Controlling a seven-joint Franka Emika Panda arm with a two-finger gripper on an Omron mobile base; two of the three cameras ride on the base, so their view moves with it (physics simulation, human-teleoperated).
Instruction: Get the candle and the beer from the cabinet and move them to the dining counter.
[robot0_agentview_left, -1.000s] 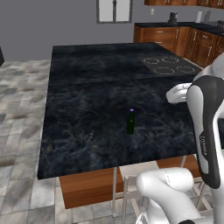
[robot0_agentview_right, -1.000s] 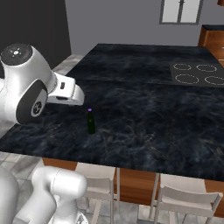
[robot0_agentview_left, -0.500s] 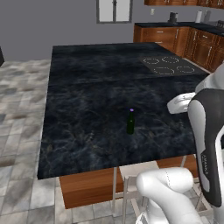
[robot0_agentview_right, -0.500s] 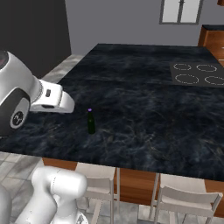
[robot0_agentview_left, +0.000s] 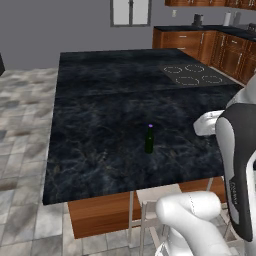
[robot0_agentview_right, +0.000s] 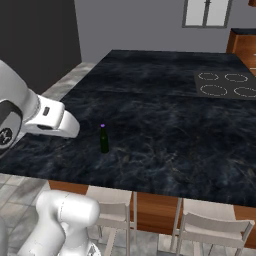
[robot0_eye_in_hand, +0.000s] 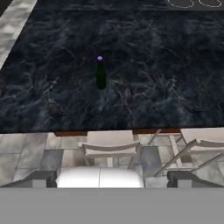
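Since a second ago the arm has swung back toward the base: in the right base view its white forearm, earlier reaching in close to the beer (robot0_agentview_right: 103, 139), now sits lower and farther out at 9 o'clock, well apart from the bottle, and in the left base view it has dropped toward 3 o'clock. The beer itself has not moved; it stands upright on the dining bench (robot0_agentview_left: 110, 100), alone near the front edge, with the cooktop (robot0_agentview_left: 196, 74) well away at 1 o'clock. The fingers (robot0_eye_in_hand: 111, 179) are spread wide and pinch nothing; the hand view shows their two dark tips far apart at 6 o'clock, looking in over the bench edge at the beer (robot0_eye_in_hand: 100, 73) near 12 o'clock. That view also brings out two pale chairs (robot0_eye_in_hand: 109, 146) tucked under the near edge, seen less fully from the base. The left base view also takes in the far wall window (robot0_agentview_left: 130, 12) and what seem to be wooden base cabinets (robot0_agentview_left: 205, 45) at 1 o'clock.
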